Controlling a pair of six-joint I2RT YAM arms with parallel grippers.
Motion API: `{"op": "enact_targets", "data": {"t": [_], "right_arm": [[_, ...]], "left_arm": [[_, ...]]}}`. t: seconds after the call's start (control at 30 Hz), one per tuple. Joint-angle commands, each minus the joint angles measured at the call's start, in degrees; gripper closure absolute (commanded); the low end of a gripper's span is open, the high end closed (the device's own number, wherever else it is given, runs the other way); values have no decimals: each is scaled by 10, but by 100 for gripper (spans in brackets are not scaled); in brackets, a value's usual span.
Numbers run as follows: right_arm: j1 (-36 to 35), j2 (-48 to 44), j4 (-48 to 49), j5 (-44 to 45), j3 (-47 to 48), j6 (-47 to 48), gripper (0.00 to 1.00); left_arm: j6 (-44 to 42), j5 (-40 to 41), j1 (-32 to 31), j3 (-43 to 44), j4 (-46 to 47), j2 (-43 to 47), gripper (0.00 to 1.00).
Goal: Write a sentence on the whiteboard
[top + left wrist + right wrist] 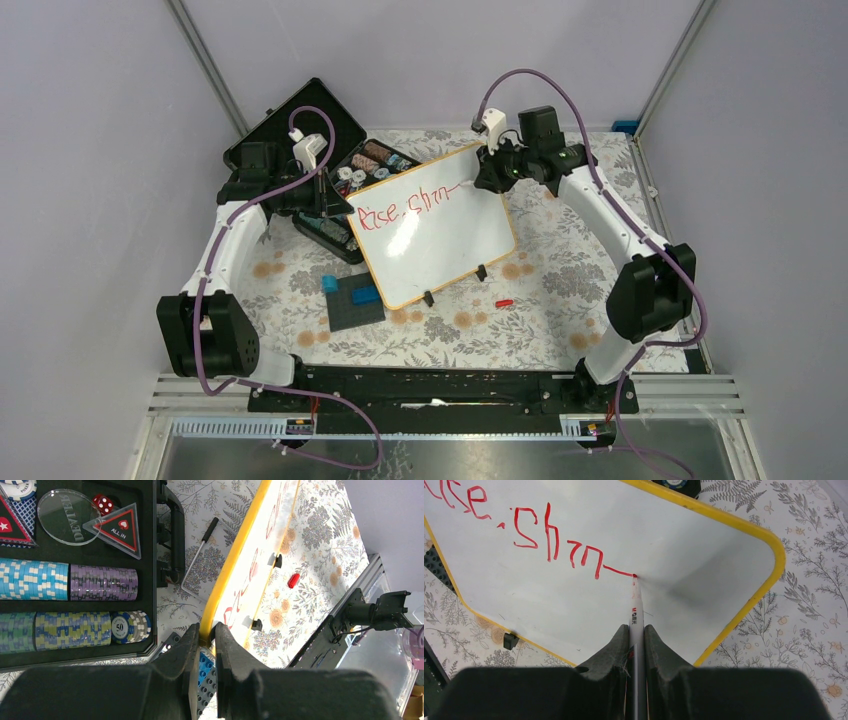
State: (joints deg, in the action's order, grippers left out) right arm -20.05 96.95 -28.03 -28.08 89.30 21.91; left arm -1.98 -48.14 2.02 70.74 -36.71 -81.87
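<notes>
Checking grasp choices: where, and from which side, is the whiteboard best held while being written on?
Its thin frame edge on the left arm's side, approached edge-on, jaws astride the rim. The whiteboard is a flat, thin panel, so that likely leaves its face free for the marker; the left gripper pinches there.

Bright, even overhead light leaves only soft shadows. A faint grey shadow lies on the white yellow-framed board (pixel 704 555) beside the red-tipped white marker (pixel 636 611). The left pincer (pixel 206 630) and right pincer (pixel 636 629) look dark and slightly blurred.
</notes>
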Motion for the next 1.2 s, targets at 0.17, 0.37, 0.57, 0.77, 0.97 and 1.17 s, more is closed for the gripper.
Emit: {"op": "enact_targets", "data": {"t": [0.17,0.37,0.57,0.77,0.97,1.17], "right_arm": [[4,25,11,-7,50,0,100],[1,30,11,-13,52,-2,100],[-7,28,11,-18,50,-4,100],[-14,23,11,-20,45,-4,100],[-18,18,11,-18,30,-1,100],[-17,11,11,-18,5,0,100]], "left_arm": [[-24,17,-8,11,7,-1,100],[-24,16,-8,12,7,-4,100],[-24,16,-9,12,6,-6,100],[-25,16,-8,11,6,-4,100],[-24,16,-8,12,7,-3,100],[-24,16,-9,9,7,-1,100]]}}
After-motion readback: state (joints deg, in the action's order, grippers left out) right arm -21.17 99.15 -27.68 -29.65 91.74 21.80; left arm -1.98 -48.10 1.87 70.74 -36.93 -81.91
